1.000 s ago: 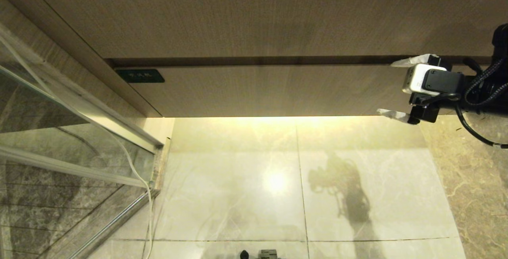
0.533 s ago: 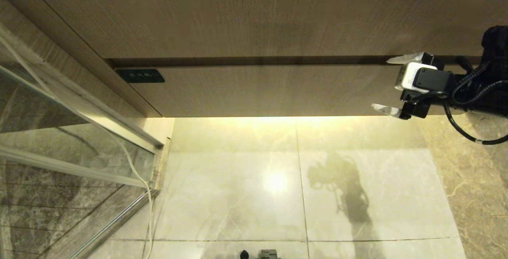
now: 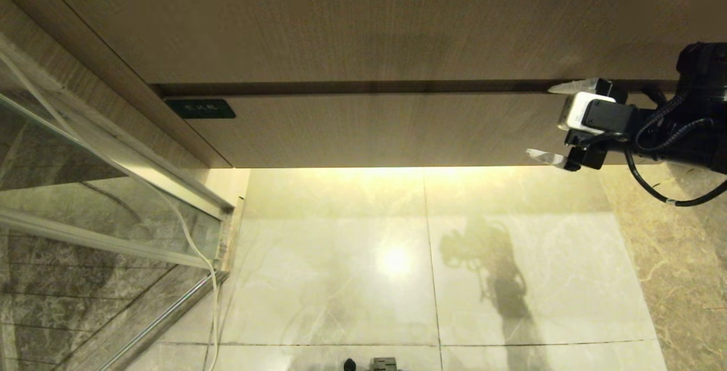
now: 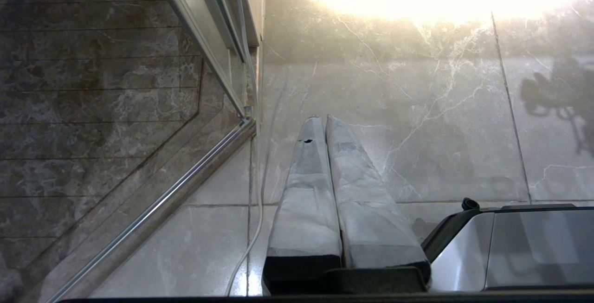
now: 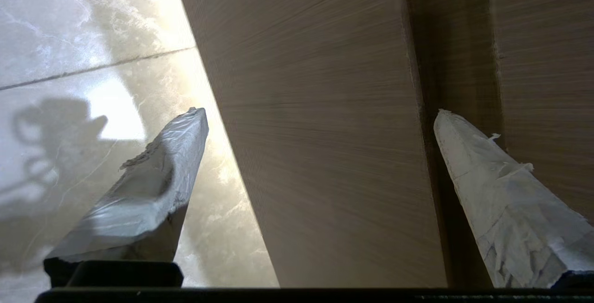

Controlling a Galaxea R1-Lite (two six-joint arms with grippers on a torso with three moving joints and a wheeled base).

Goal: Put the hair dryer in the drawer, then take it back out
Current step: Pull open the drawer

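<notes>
while the drawer (image 3: 386,129) sits closed, the right tool (image 3: 544,122) spreads wide across its front, empty; the left tool (image 4: 324,119), fingers together, hangs over floor tiles (image 4: 417,122).

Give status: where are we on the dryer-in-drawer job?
Done: nothing visible; drawer is shut and no dryer is in view. In hand: open right gripper straddles the drawer front near its right end. Left gripper is shut, over the floor. Left: everything.
</notes>
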